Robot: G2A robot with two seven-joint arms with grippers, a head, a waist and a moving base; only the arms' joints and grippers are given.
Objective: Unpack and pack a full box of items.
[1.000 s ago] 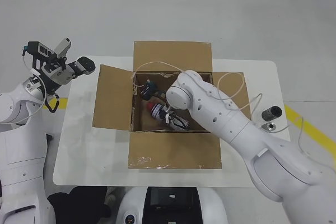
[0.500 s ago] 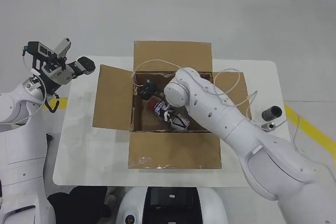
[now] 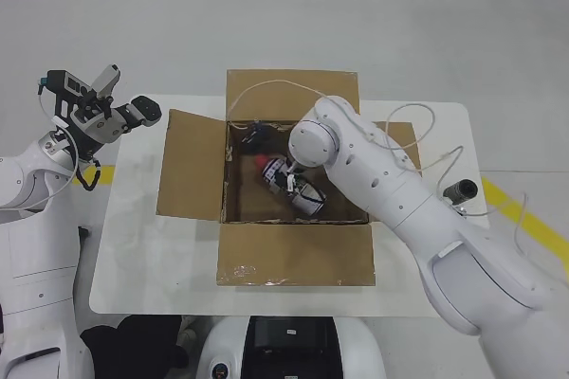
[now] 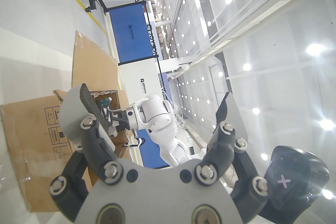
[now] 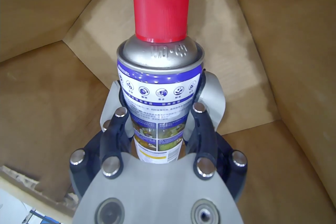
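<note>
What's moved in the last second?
The right hand, shut on the spray can, has carried it a little toward the far wall of the cardboard box, still inside it. The left hand stayed open, left of the box; the box has not moved.

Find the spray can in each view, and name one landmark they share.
Top view: can inside the box, red cap toward its far-left corner, in the right claw.
Left wrist view: cannot pick it out; a finger of the left claw covers where the right arm enters the box.
Right wrist view: centre, can clamped in the right claw, cap pointing away.
Shared landmark: the box.
</note>
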